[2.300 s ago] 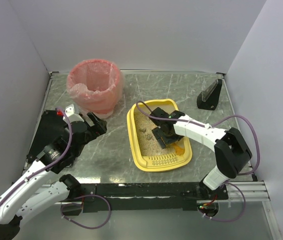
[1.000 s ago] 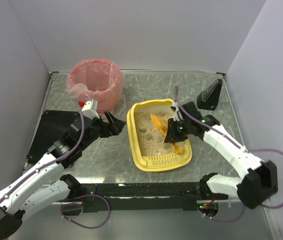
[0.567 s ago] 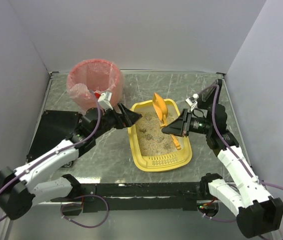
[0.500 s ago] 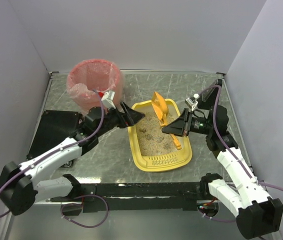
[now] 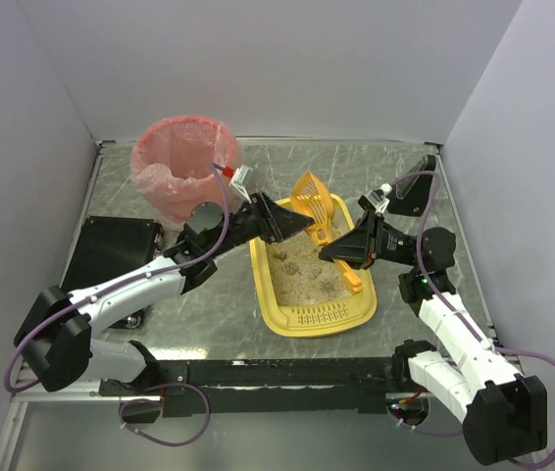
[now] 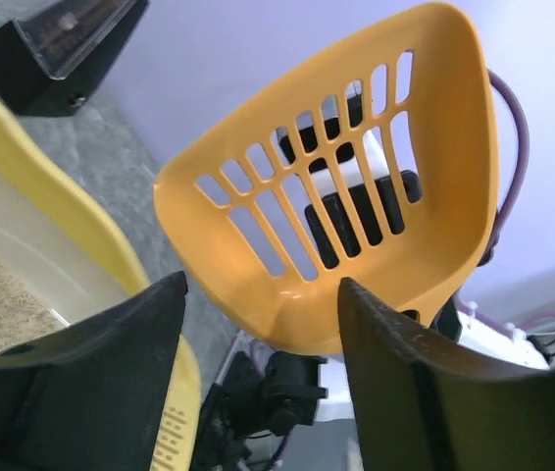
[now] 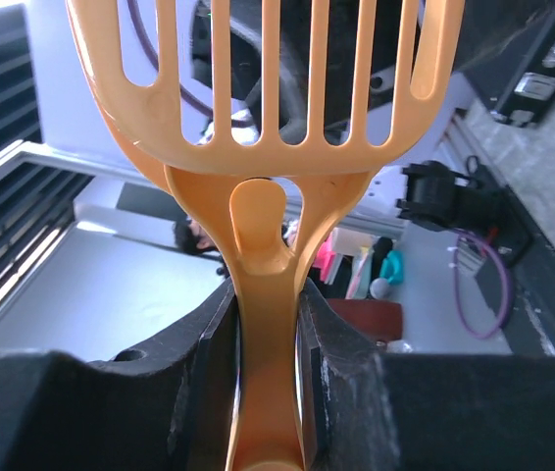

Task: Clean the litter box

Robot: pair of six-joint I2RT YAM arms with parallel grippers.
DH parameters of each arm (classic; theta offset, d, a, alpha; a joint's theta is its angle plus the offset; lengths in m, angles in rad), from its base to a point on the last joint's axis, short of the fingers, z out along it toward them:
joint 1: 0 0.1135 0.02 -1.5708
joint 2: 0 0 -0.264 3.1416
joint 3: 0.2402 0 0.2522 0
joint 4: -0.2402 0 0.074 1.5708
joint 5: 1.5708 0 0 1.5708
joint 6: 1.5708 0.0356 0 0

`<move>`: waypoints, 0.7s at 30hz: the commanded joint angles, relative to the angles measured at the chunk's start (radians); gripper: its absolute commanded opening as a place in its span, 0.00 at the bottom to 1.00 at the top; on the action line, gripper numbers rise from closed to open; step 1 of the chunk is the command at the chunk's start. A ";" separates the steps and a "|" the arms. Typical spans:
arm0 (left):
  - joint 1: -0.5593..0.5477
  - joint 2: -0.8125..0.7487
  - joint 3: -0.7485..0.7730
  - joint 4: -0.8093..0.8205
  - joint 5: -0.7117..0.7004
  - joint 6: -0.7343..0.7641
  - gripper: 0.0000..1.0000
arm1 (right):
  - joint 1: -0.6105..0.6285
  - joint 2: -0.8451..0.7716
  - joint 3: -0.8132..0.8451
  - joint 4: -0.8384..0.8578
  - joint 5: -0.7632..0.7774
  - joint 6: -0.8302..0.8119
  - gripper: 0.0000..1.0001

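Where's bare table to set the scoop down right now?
Far strip between pink basket and black stand; near-left patch between litter box and left arm. Crowded over the box's far end: left claw and right claw meet at the scoop.

The litter box (image 5: 319, 318) is yellow with beige litter (image 5: 302, 265), the slotted scoop (image 5: 313, 196) orange, the basket (image 5: 160, 186) pink.

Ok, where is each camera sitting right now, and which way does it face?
Top external: above and behind the bases, looking down on the table; the left arm, right arm, litter box and scoop show.
Left wrist: on the left arm, facing the scoop's slotted bowl past its open fingers.
Right wrist: on the right arm, looking up the scoop handle pinched in its fingers.
Shared: all three see the scoop.
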 commanded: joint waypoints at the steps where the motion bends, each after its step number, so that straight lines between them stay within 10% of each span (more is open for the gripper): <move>1: -0.013 -0.005 0.018 0.102 0.004 -0.014 0.52 | -0.005 -0.008 0.000 0.182 -0.016 0.107 0.09; 12: -0.050 -0.014 0.021 0.079 -0.098 -0.023 0.16 | -0.005 -0.019 -0.028 0.142 -0.047 0.098 0.20; 13: -0.050 -0.013 0.027 0.046 -0.109 -0.029 0.01 | -0.006 -0.025 -0.020 0.067 -0.056 0.042 0.27; 16: -0.052 -0.019 0.047 -0.060 -0.150 -0.023 0.01 | -0.005 -0.054 0.063 -0.234 -0.053 -0.177 0.54; 21: -0.055 -0.048 0.105 -0.345 -0.315 -0.072 0.01 | -0.005 -0.066 0.386 -1.298 0.372 -0.976 0.93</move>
